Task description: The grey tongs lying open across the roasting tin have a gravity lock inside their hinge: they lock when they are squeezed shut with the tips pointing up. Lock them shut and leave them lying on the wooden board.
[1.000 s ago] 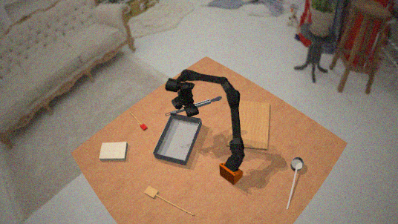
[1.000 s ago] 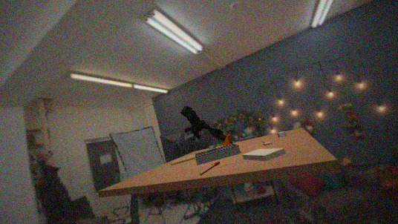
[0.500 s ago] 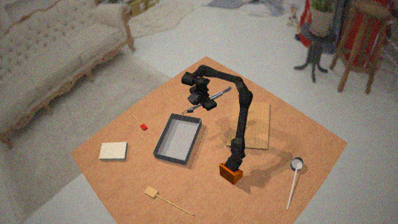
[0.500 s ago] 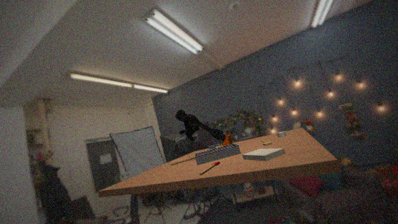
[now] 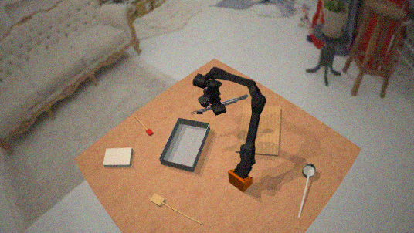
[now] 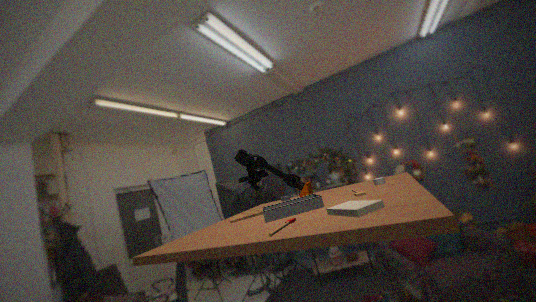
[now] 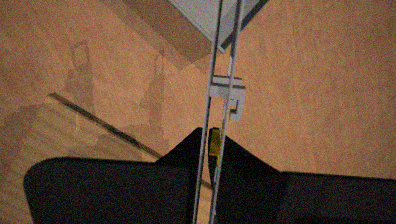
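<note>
My gripper (image 5: 219,107) (image 7: 206,135) is shut on the grey tongs (image 5: 233,101) (image 7: 220,90). It holds them in the air, past the far end of the roasting tin (image 5: 170,140) (image 6: 295,208). Their two arms run close together, nearly parallel, between my fingers in the wrist view. A small pale bracket and a yellow part show between the arms. The tongs look roughly level in the top view. I cannot tell whether they are locked. In the exterior view they are too small to make out. The wooden board (image 5: 273,133) (image 7: 45,150) lies flat, right of the tin, partly behind my arm.
A white block (image 5: 117,157) (image 6: 355,207) and a red-ended stick (image 5: 149,132) (image 6: 292,220) lie left of the tin. A wooden square-headed tool (image 5: 157,199) lies at the front. A white-handled ladle (image 5: 308,170) lies at the right. The orange arm base (image 5: 239,180) stands near the board.
</note>
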Robot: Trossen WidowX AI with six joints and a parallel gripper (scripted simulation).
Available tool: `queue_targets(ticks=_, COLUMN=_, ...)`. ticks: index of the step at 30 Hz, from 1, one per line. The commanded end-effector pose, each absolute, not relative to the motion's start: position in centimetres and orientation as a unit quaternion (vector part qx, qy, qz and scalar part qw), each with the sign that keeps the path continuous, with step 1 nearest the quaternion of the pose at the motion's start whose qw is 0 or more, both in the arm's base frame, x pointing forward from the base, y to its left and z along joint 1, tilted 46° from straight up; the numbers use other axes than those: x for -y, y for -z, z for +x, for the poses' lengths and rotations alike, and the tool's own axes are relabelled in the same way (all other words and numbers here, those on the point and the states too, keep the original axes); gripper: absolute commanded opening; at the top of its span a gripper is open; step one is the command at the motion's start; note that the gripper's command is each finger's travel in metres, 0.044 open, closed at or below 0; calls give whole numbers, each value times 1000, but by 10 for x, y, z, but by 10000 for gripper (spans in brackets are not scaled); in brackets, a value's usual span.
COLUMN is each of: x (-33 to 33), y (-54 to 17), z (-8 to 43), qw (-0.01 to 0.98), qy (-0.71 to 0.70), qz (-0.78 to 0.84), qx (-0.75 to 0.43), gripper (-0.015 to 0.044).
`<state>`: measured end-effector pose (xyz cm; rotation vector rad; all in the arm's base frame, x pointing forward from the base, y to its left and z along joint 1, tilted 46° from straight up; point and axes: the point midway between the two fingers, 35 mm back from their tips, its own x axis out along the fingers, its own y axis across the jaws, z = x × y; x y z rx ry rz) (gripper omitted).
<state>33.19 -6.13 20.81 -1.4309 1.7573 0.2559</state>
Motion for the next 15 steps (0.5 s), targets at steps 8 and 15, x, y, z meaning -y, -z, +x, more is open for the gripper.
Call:
queue_targets(ticks=8, x=79, y=-223, z=317, qw=549, qy=55, qz=-448, qx=-704, gripper=-150)
queue_targets(ticks=15, x=90, y=-232, z=308, qw=613, qy=155, qz=-357, qx=-688, gripper=-150)
